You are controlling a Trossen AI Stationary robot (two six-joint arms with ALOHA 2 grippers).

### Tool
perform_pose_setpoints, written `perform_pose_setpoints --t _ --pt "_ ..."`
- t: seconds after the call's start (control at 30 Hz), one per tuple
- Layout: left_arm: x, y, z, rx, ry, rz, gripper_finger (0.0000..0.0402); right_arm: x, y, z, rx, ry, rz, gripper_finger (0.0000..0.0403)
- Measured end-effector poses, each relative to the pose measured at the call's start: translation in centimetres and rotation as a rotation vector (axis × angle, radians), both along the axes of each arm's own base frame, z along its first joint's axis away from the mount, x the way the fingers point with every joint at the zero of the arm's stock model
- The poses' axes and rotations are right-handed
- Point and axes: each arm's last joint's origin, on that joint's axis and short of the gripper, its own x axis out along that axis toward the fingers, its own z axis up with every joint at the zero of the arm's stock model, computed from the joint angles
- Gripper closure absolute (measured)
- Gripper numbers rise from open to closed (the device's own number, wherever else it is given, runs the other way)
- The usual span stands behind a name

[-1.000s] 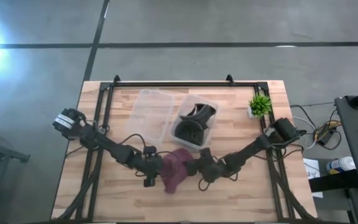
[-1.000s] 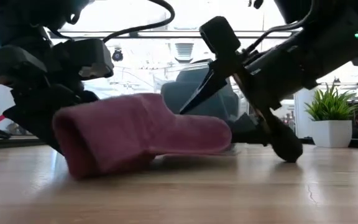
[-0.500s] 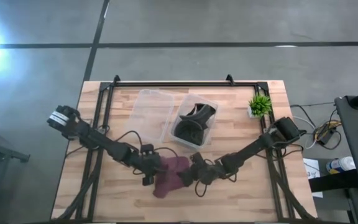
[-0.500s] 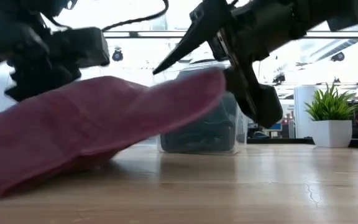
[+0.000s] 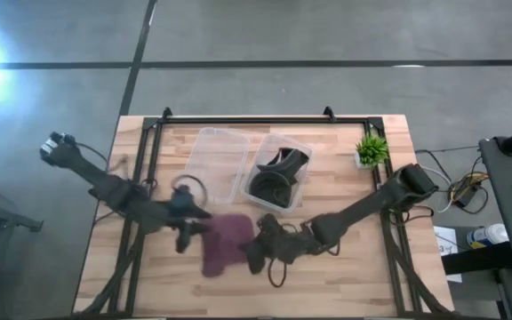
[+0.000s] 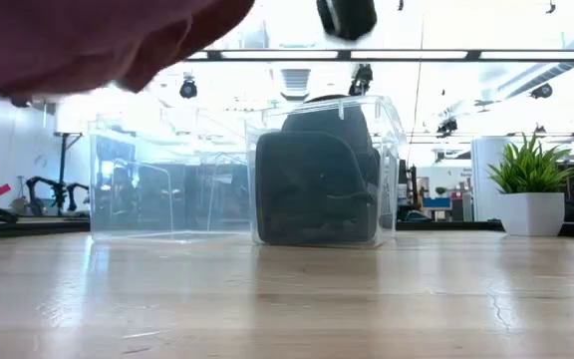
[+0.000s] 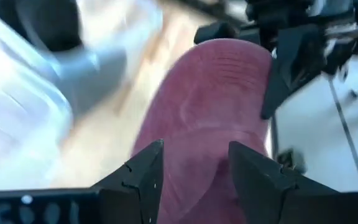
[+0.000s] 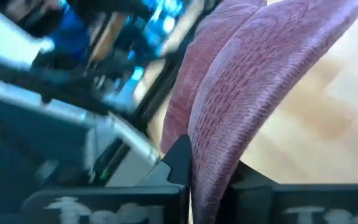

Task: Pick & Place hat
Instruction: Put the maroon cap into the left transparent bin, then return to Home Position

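Note:
A dark pink knitted hat (image 5: 225, 244) hangs in the air between my two grippers, over the near middle of the table. In the low view the hat (image 6: 98, 40) is at the top, clear of the tabletop. My left gripper (image 5: 194, 233) is part open around its left end. My right gripper (image 5: 254, 249) is shut on its right end. The left wrist view shows the hat (image 7: 210, 118) running away from my left gripper (image 7: 194, 155) to the right gripper's dark fingers (image 7: 284, 68). My left gripper has the hat's left end (image 7: 191, 183) between its two fingers, coming at it about level from the table's left. The hat is lifted clear and stretches away toward the other gripper. One layer or several, I cannot tell. My right gripper pinches a folded, several-layer part of the hat's right end (image 8: 219, 149) between its two fingers, coming from the table's right. The hat is clear of the table and runs away from the fingers without sagging much.
An empty clear plastic box (image 5: 216, 164) and a clear box holding dark hats (image 5: 278, 173) stand just beyond the hat. They show in the low view, the box of dark hats (image 6: 322, 175) at the middle. A small potted plant (image 5: 372, 149) stands at the far right.
Both grippers have gone up and toward the table's left with the hat. The hat lay on the table a second ago, its right end rose first, and now all of it is lifted clear.

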Motion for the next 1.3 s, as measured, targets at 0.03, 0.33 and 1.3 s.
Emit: perform_pose_setpoints --t 0.03,0.33,1.3 --pt "-0.7 0.1 1.3 0.016 -0.029 0.017 0.0228 0.1 -0.5 1.3 -0.036 0.007 -0.035 0.0390" --pt "-5.9 1.1 9.3 0.244 -0.186 0.100 0.0228 0.4 -9.1 11.1 -0.285 0.019 -0.482 0.0390" --pt "-7.5 2.6 8.8 0.402 -0.008 0.137 0.0228 8.4 -16.6 8.6 -0.272 0.403 -0.342 0.0199"
